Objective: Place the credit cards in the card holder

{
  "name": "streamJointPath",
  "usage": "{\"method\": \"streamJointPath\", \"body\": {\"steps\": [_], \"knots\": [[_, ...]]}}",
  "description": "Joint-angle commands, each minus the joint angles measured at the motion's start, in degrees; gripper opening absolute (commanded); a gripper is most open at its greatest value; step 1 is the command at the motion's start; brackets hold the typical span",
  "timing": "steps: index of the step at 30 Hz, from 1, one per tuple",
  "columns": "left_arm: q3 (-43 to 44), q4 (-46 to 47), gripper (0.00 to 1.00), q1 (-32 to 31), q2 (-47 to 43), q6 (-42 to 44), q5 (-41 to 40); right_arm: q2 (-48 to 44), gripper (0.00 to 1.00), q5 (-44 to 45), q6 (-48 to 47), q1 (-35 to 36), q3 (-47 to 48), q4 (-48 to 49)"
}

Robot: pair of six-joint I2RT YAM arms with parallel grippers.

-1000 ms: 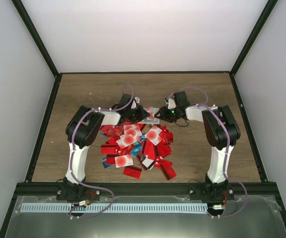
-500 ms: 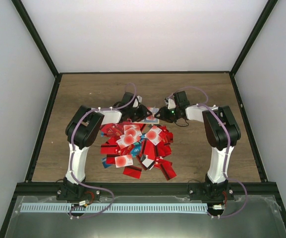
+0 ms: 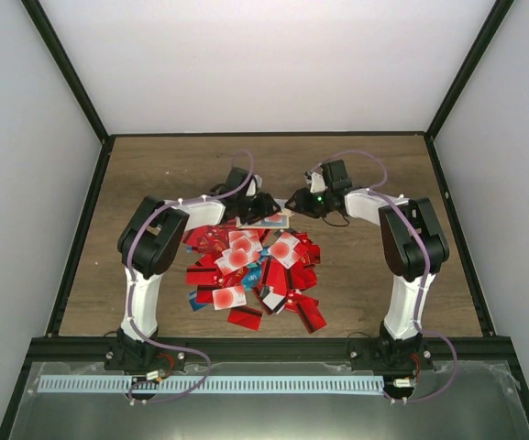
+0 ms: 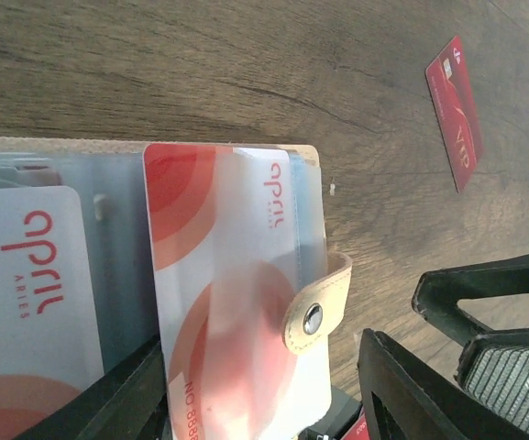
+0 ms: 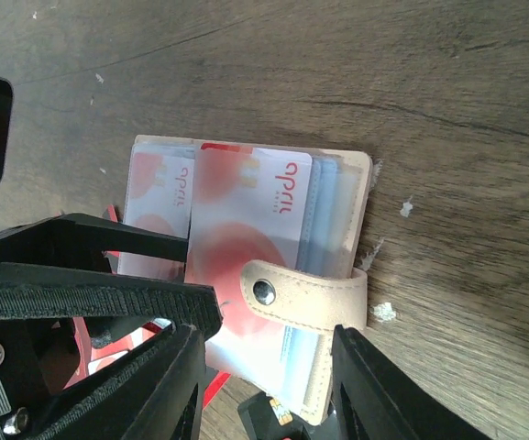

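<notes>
left gripper (image 4: 259, 371) stood spread, a white-and-red credit card (image 4: 218, 275) between its fingers (image 4: 411, 394), seated in the card holder (image 4: 324, 293) on the counter (image 4: 246, 55). right gripper (image 5: 269, 339) stood part open at the card holder's strap end. such cards seemed light, stiff, slick: best pinched at a short edge.

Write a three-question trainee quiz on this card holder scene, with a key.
1. True or false: the card holder is empty.
2. The front card in its sleeves reads: A) april B) visa C) metro.
3. What colour is the lone card lying beyond the holder in the left wrist view?
Key: 1 false; 2 A; 3 red.
</notes>
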Motion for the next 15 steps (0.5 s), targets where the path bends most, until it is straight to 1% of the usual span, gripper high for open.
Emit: {"method": "streamJointPath", "body": {"steps": [1, 6, 9, 15], "knots": [[1.14, -5.73, 0.57, 0.25, 1.32, 2.02, -2.27, -0.32, 0.40, 1.00, 0.05, -0.63, 2.73, -0.67], [2.71, -7.38, 0.58, -0.04, 2.52, 2.31, -2.97, 1.96, 0.40, 0.45, 0.78, -0.93, 4.10, -0.05], [4.21, -9.14, 0.58, -0.44, 3.49, 4.49, -3.74, 3.82, 0.40, -1.14, 1.57, -1.01, 4.84, 1.08], [6.55, -12.40, 0.57, -1.49, 4.65, 6.06, -5.83, 7.25, 0.38, -3.68, 2.44, -0.88, 5.65, 3.16]]}}
